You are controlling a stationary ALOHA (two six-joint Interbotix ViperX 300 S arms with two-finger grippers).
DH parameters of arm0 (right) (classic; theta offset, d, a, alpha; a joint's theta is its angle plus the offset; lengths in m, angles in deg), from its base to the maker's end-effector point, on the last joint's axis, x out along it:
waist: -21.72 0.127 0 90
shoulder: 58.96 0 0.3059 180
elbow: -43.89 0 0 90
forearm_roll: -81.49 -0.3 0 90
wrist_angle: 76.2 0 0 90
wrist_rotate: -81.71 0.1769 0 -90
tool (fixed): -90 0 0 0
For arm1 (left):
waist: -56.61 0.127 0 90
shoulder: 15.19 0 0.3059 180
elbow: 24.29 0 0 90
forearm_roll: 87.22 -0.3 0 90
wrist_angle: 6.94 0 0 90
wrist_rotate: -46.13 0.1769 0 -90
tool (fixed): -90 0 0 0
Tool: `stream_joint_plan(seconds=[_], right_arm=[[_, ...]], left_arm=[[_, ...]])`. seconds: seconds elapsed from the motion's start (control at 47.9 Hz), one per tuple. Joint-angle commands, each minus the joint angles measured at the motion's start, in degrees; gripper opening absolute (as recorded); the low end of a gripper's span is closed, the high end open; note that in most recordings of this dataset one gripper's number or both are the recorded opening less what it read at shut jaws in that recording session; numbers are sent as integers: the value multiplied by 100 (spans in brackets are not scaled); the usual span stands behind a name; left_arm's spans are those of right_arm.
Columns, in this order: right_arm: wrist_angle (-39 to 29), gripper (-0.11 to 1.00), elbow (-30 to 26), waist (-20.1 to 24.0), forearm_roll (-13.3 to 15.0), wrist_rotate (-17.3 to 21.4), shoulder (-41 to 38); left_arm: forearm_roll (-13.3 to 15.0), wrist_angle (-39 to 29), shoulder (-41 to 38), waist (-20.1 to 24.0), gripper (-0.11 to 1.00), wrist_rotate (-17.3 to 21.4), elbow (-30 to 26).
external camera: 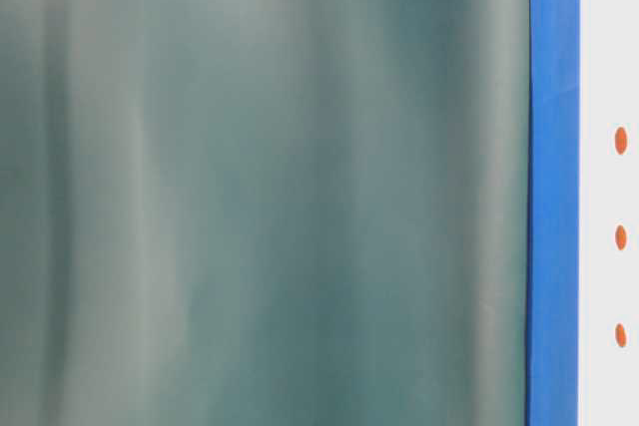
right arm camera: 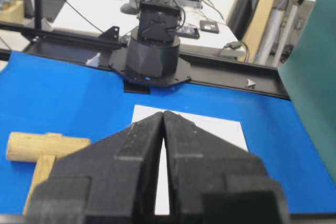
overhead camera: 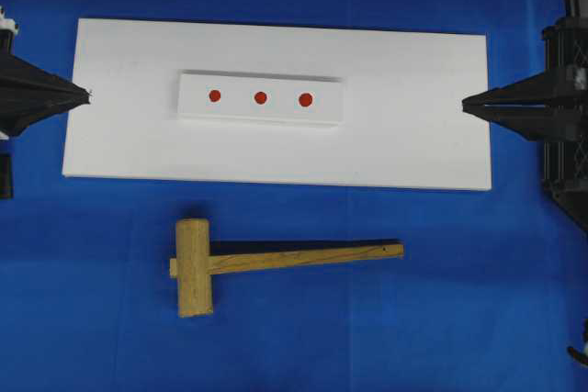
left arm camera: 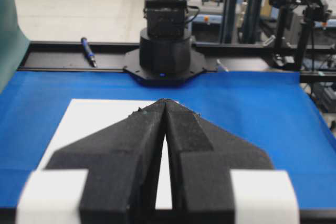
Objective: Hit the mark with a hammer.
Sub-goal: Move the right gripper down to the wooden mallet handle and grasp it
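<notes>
The hammer [overhead camera: 194, 267], a light-brown wooden mallet, lies flat on the blue cloth in front of the white board [overhead camera: 413, 135], head to the left and handle [overhead camera: 312, 255] pointing right. Three red round marks [overhead camera: 260, 97] sit in a row on a small raised white strip [overhead camera: 322, 109] on the board; they also show as marks [external camera: 621, 237] at the right edge of the table-level view. My left gripper [overhead camera: 89, 95] is shut and empty at the board's left edge. My right gripper [overhead camera: 464, 106] is shut and empty at its right edge. The hammer head [right arm camera: 44, 145] shows left of the right gripper [right arm camera: 164, 113].
A blurred green sheet [external camera: 260, 187] fills most of the table-level view. Past my left gripper [left arm camera: 165, 100] stands the opposite arm's black base [left arm camera: 165, 51], with a blue pen [left arm camera: 88, 51] on the black rail beside it. Blue cloth [overhead camera: 459, 319] surrounds the board.
</notes>
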Motion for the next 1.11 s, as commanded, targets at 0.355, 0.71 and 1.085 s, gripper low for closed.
stream_joint_plan(seconds=[0.355, 0.71, 1.085], right_arm=[[-299, -6, -677, 773, -202, 185, -1081], [-158, 15, -1134, 1160, -255, 1072, -2663], [-53, 89, -2065, 1529, -431, 1433, -4491]], left_arm=[[62, -132, -70, -53, 0, -105, -105], [62, -141, -70, -53, 0, -105, -88], [62, -141, -79, -53, 0, -105, -18]])
